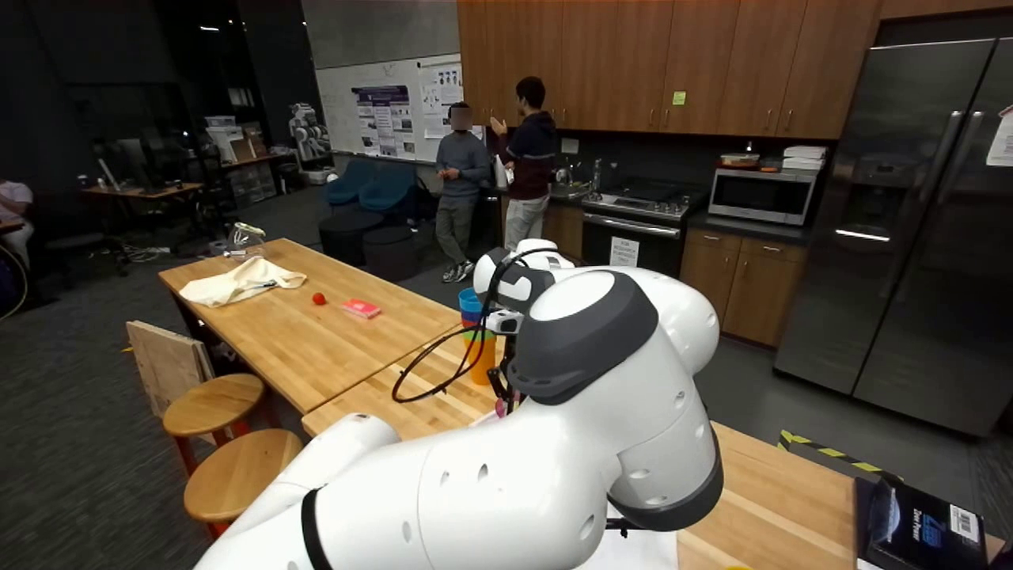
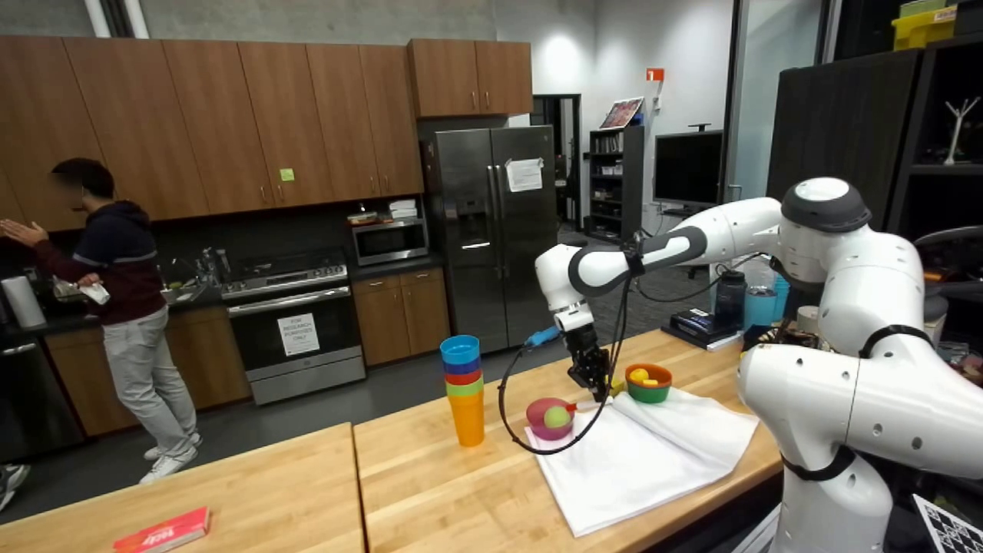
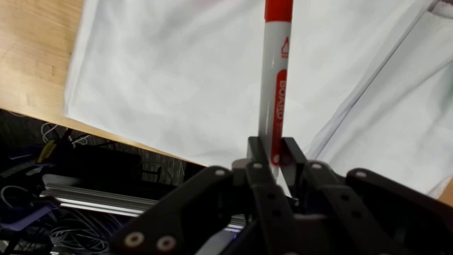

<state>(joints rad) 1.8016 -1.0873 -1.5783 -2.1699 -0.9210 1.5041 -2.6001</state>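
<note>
Gripping a red-and-white marker [image 3: 274,85] reading "BOARD"

Light is spread unevenly. In an exterior view, the back desk [image 1: 162,190] is sunk in gloom, while the arm [image 1: 506,467] is brightly lit; the sides of the fridge [image 1: 878,261] are slanted, and a face [image 1: 461,119] is masked by blur. In an exterior view, a bright pool is cast on the wall [image 2: 559,55]. In the wrist view, grey shadows are laid across the cloth [image 3: 170,88], glare is caught on a metal rail [image 3: 102,208], bold lettering on the marker [image 3: 274,95] is kept readable, and the gripper [image 3: 273,148] is darkened and softly blurred.
</note>
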